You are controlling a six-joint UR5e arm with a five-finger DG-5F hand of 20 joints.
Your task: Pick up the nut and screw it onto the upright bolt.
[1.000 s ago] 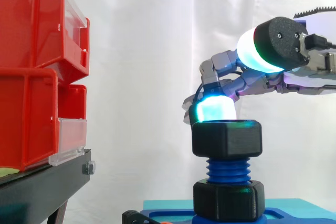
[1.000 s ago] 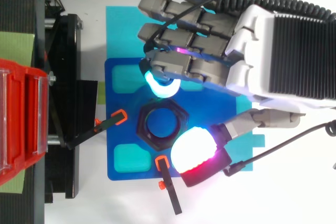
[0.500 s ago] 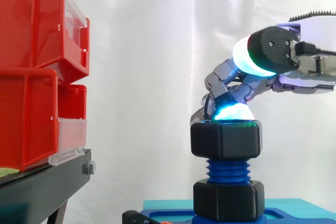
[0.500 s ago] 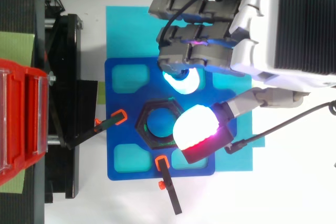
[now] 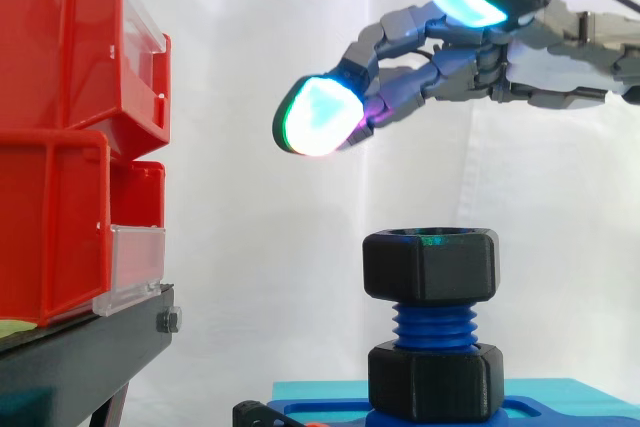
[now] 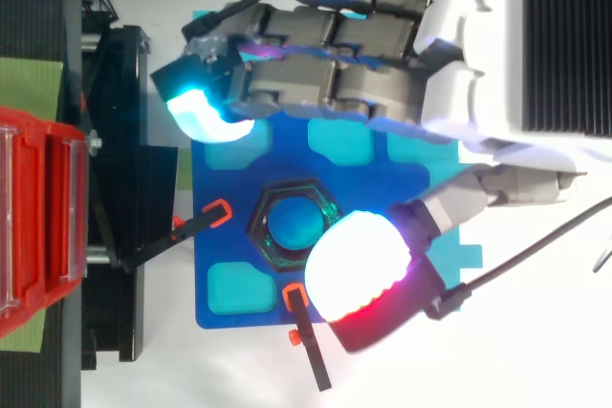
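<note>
Hand (image 5: 470,62): above nut (image 5: 430,265), clear of it; fingers (image 5: 398,29) bent, spread, empty.
Nut: atop upright bolt (image 5: 434,325), bare thread beneath.
Second nut (image 5: 435,382): at bolt's foot.

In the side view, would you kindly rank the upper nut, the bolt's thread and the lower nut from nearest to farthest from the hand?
1. Upper nut, directly below the hand.
2. Bolt's thread, beneath that nut.
3. Lower nut, at the bottom.

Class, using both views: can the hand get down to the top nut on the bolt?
Probably yes: the hand hangs open above the top nut, with nothing standing between them.
</note>
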